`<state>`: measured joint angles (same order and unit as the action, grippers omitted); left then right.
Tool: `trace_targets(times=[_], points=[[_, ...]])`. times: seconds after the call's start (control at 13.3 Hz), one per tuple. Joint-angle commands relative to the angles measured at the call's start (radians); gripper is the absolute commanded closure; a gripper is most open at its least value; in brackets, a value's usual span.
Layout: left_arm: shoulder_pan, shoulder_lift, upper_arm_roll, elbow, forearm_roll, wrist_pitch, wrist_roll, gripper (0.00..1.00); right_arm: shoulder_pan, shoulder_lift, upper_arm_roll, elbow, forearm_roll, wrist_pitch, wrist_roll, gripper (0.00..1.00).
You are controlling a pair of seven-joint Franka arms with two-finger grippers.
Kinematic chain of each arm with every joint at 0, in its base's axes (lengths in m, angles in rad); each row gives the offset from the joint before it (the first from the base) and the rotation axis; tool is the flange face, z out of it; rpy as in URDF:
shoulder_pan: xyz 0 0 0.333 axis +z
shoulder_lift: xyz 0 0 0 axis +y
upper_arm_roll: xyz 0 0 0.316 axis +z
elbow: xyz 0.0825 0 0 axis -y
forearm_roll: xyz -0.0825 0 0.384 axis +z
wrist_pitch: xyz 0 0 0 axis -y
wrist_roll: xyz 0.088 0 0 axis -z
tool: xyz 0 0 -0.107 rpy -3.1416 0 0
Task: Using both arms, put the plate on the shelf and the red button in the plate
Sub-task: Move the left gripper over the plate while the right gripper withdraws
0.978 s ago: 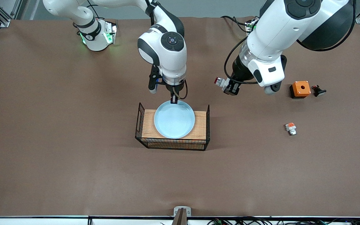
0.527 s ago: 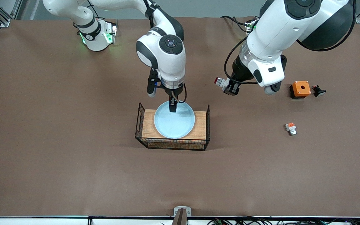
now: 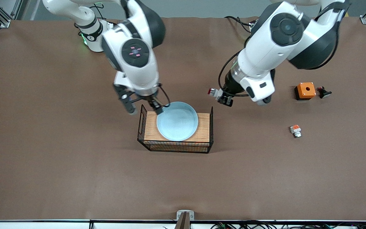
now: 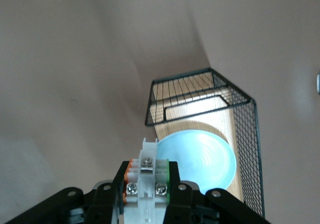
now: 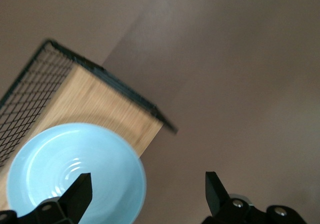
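Observation:
The pale blue plate (image 3: 177,122) lies flat on the wooden floor of a black wire basket (image 3: 210,127). My right gripper (image 3: 156,106) is open and empty above the plate's rim, at the basket's edge nearest the robots. In the right wrist view one finger (image 5: 80,191) hangs over the plate (image 5: 75,174) and the other over bare table. My left gripper (image 3: 225,99) is shut on the red button (image 3: 213,92) and holds it in the air over the table, beside the basket's end toward the left arm. The left wrist view shows the button (image 4: 146,171) clamped above the plate (image 4: 200,159).
An orange box (image 3: 305,90) and a small black-bodied piece (image 3: 323,92) sit toward the left arm's end of the table. A white piece with an orange-red block (image 3: 295,130) lies nearer the front camera. The basket has tall mesh end walls (image 4: 245,124).
My right gripper let go of the plate's rim, opened, rose and swung toward the right arm's end. My left gripper carried the red button closer to the basket.

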<state>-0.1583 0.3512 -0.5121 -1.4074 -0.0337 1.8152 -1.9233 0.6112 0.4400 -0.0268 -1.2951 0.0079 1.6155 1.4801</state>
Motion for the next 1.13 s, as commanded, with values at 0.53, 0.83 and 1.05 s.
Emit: trace_targets(times=[0.53, 0.83, 1.05], points=[[-0.268, 0.253, 0.087, 0.143, 0.268, 0.213, -0.483, 0.76, -0.506, -0.216, 0.007, -0.016, -0.008, -0.273, -1.317, 0.0], [-0.492, 0.313, 0.341, 0.194, 0.264, 0.262, -0.528, 0.76, -0.586, -0.205, 0.008, -0.016, -0.066, -0.263, -1.455, 0.0], [-0.506, 0.341, 0.356, 0.194, 0.262, 0.295, -0.528, 0.76, -0.677, -0.204, 0.008, -0.015, -0.056, -0.249, -1.561, 0.0]])
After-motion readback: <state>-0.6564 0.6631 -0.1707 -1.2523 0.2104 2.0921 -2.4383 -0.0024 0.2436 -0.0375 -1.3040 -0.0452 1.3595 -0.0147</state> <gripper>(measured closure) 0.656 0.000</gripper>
